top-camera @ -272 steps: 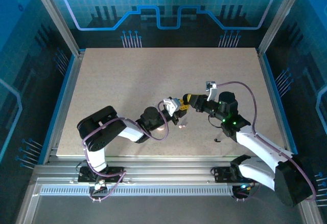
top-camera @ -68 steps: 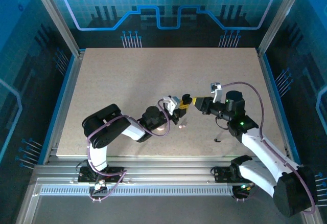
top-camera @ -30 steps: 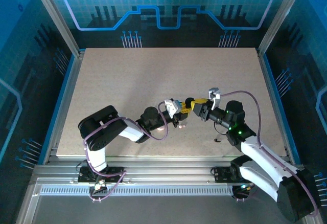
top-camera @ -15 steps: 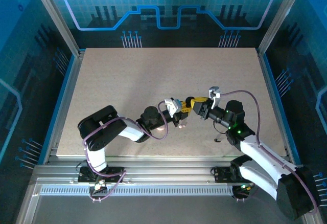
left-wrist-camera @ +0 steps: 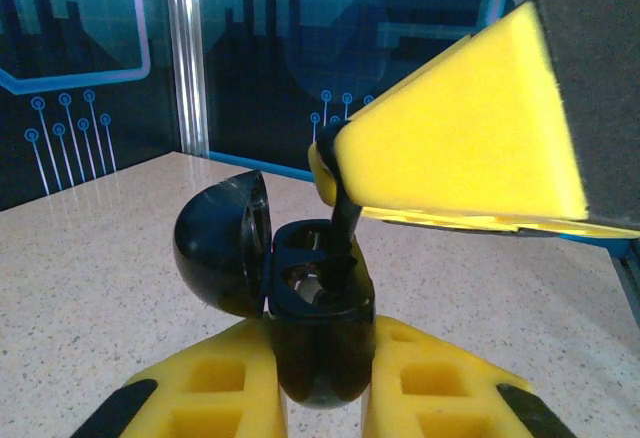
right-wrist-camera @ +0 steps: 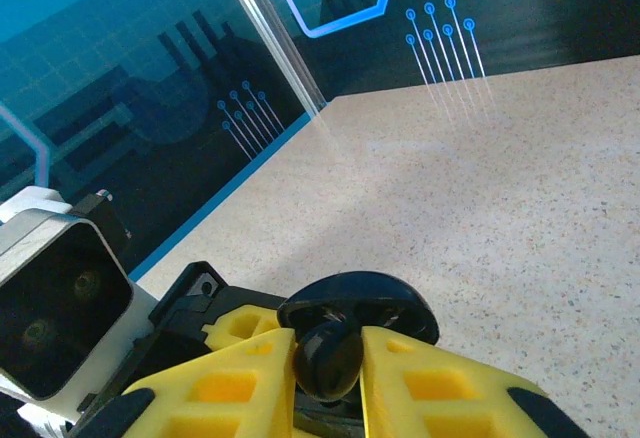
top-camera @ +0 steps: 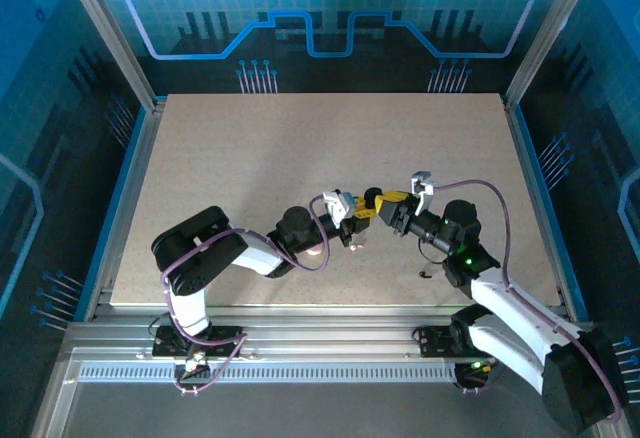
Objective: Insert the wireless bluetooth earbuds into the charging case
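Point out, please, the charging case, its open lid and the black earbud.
charging case (left-wrist-camera: 318, 363), left wrist view, on its rounded lower body.
lid (left-wrist-camera: 215, 258), left wrist view, on its outer dome.
black earbud (right-wrist-camera: 325, 360), right wrist view, on its rounded end.

Cool blue light, even and rather bright — a pale glare band lies on the table (right-wrist-camera: 520, 158) beyond the right pincer (right-wrist-camera: 328, 358); its near yellow fingers (right-wrist-camera: 255, 353) look soft, unsharp.
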Controlling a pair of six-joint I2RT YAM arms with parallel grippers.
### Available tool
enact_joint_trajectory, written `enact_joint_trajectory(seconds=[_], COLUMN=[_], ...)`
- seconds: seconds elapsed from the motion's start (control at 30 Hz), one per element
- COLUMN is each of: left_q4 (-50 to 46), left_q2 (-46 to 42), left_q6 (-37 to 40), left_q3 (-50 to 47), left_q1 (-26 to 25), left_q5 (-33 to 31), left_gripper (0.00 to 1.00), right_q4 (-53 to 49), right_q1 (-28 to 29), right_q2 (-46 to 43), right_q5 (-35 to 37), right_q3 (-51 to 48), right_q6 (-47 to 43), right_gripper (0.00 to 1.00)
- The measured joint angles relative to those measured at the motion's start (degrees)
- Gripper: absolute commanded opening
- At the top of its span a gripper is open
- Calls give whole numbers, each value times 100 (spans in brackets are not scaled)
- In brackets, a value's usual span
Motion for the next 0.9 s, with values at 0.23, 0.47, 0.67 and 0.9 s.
enact_joint_trajectory(seconds=[0.23, 0.47, 0.67, 0.9], left_q4=[44, 44, 46, 83], left_q2=[4, 120, 129, 199], left_q6=[649, 1060, 1172, 885], left_q3=[28, 101, 101, 181], left_q1=[-164, -247, -247, -232], left_q5=[-63, -107, -164, -874], left_gripper=[7, 7, 7, 7], right_q4=[-201, -330, -413, -1314], right_q1=[0, 0, 0, -24], right_q2=[-476, -1108, -1204, -879], right_q5=[-24, 57, 103, 566], right_q3=[0, -13, -72, 66], right_q6=[103, 210, 245, 313], right_gripper=[24, 26, 25, 26])
